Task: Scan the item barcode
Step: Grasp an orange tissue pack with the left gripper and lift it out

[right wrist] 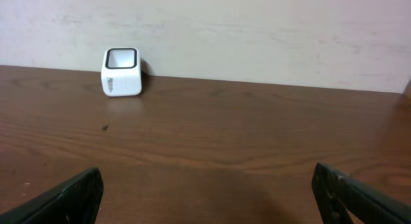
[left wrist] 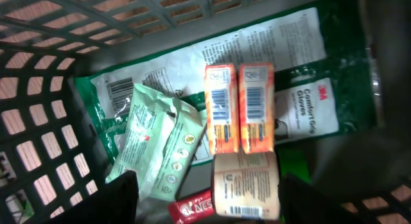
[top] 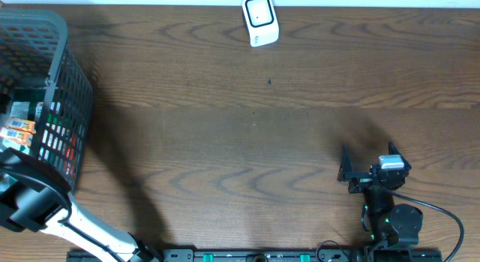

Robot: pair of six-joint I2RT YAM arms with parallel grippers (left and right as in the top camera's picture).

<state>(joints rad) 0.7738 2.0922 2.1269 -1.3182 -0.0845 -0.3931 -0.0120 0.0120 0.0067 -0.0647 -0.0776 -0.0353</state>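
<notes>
By my judgement the task is only just beginning: nothing is being held, no barcode is facing the scanner, and picking, carrying and presenting are all waiting to be done. Inside the basket (left wrist: 38,153), a grey plastic lattice of square holes, the left jaws are hanging spread, pinching nothing. They are straddling a tan cylindrical tub (left wrist: 245,185) whose paper label is showing a barcode. That is looking like the likeliest item, though I cannot tell for sure.

Beside it on the basket floor a glossy red wrapper (left wrist: 192,210) is peeking out and a soft green-and-white pouch (left wrist: 157,144) is lying crumpled. Further in, two orange cardboard boxes (left wrist: 239,108) are lying side by side, touching, barcodes up, on a flat, slick glove packet (left wrist: 308,102).

Well apart from the basket, the right jaws are standing wide open over the wood-grain tabletop (top: 247,142). Also apart from the basket, the scanner (top: 260,20), a smooth white rounded block, is sitting at the tabletop's back edge.
</notes>
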